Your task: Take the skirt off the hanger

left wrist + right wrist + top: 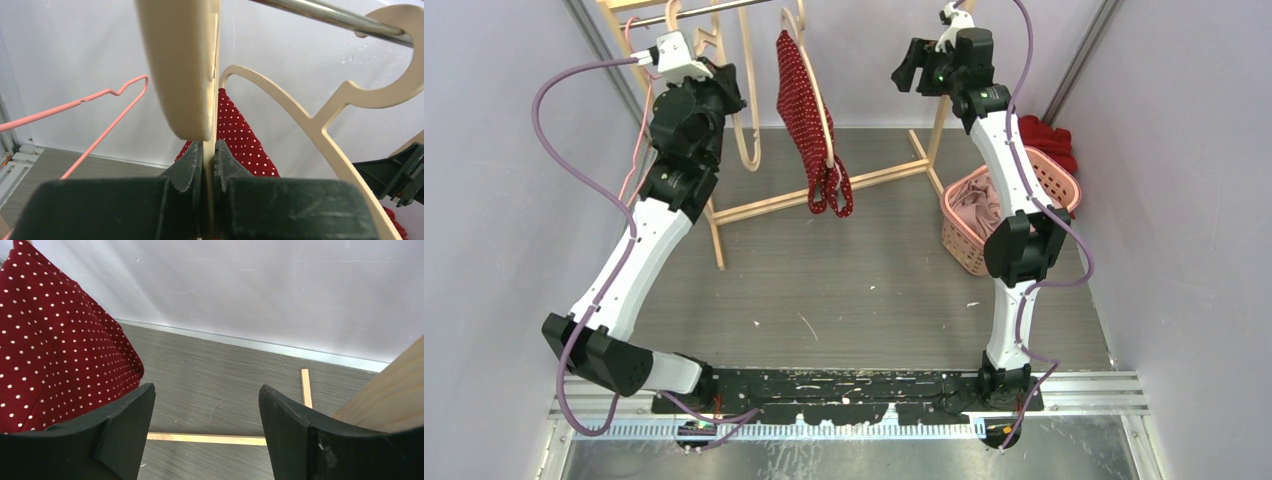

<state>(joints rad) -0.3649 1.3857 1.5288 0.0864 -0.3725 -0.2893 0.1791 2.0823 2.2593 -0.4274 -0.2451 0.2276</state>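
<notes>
1. Skirt point(799, 100), red with white dots, hangs on a cream hanger point(827, 130) under the metal rail point(714, 8) of the wooden rack point(717, 240), at the far side, about the middle.
2. Left gripper point(209, 150) is raised at the far left. It is clenched on a second hanger point(180, 65), also cream, and the thin edge of this one is pressed between both fingers.
3. The second hanger is just left of the skirt, and a pink wire hanger point(107, 107) is farther left.
4. Right gripper point(205, 405) is raised to the right of the skirt, its jaws wide apart and grasping nothing. In the right wrist view the skirt is near its left finger; I cannot tell if they touch.
5. A pink basket point(959, 235) with pale cloth stands on the floor at the right, beside the right arm.
</notes>
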